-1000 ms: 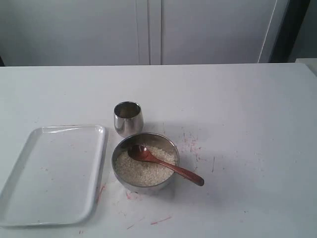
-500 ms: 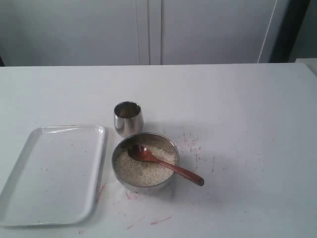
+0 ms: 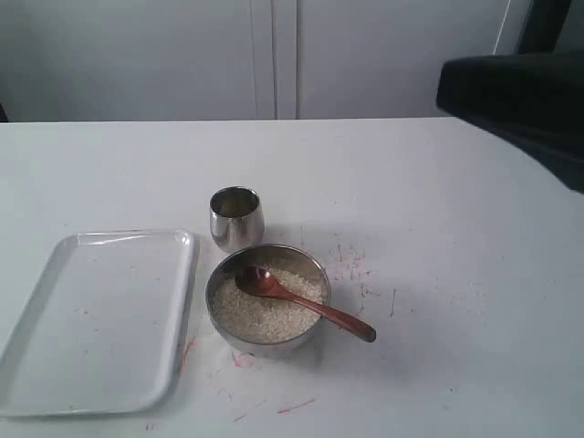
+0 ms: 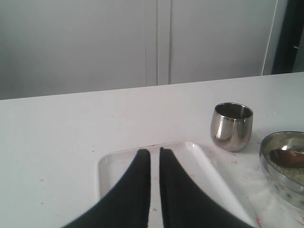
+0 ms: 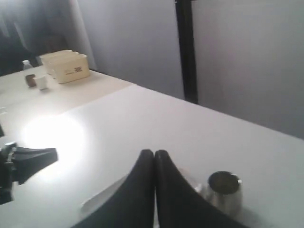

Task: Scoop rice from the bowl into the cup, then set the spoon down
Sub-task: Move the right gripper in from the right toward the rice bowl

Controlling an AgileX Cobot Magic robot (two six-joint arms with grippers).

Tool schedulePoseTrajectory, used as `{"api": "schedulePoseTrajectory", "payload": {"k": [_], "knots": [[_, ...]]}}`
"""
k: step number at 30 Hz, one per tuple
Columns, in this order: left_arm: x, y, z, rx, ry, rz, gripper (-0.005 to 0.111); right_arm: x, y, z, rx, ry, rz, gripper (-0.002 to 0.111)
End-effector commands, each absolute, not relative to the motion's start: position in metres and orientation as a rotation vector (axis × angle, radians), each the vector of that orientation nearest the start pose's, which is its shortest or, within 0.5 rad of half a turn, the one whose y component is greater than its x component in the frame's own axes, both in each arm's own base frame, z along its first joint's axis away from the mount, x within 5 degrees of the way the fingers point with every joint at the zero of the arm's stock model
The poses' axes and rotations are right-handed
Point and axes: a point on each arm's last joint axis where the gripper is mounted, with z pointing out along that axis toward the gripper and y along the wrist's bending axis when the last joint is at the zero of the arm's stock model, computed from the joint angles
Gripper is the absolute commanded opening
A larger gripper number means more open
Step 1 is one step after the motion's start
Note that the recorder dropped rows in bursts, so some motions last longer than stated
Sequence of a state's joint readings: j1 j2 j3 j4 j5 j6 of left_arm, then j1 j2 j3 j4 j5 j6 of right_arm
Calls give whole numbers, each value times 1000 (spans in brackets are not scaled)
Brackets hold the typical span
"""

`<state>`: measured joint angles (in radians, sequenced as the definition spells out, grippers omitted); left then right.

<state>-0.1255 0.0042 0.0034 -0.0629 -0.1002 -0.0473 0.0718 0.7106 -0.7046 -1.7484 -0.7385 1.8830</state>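
Resting with its oval head on the rice [image 3: 260, 319], the spoon [image 3: 306, 303] lies in the bowl [image 3: 269, 247], its slim handle crossing the rim and pointing out over the table [image 3: 456, 274] on the right-hand side. The cup [image 3: 236, 217] stands upright just behind the bowl, very near it, and whether any grains are inside cannot be told. Nothing holds the spoon, so the task looks to be at its very start: the reach for the handle. The next move calls for the jaws to part, come down over the free end of the handle, and clamp it without tipping the bowl. The right gripper [image 5: 154, 152] has its fingers pressed together and carries nothing; its dark arm [image 3: 525, 96] shows at the upper right, well apart from the bowl. The left gripper [image 4: 155, 151] is held back in front of the white tray [image 3: 91, 319], fingers drawn to a thin slit, likewise empty and touching nothing.
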Motion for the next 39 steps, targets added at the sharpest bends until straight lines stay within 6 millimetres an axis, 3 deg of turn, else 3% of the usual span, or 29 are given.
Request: {"api": "schedulePoseTrajectory", "payload": {"k": [1,5,10,15,20,24,28,32,39], "knots": [[54,-7,223,5,1382,-202,14,133,58,377,-579,1506,420,0],[54,-7,223,5,1382,-202,14,139,49,379,-543,1484,259,0],[54,-7,223,5,1382,-202,14,134,57,377,-739,1416,211,0],[54,-7,223,5,1382,-202,14,123,70,374,-868,1396,387,0],[54,-7,223,5,1382,-202,14,114,78,371,-842,1472,639,0],[54,-7,223,5,1382,-202,14,121,81,364,-776,1581,810,0],[54,-7,223,5,1382,-202,14,137,83,344,-687,1726,934,0],[54,-7,223,5,1382,-202,14,155,84,311,-533,1922,1074,0],[54,-7,223,5,1382,-202,14,174,84,262,-344,2166,1183,0]]}}
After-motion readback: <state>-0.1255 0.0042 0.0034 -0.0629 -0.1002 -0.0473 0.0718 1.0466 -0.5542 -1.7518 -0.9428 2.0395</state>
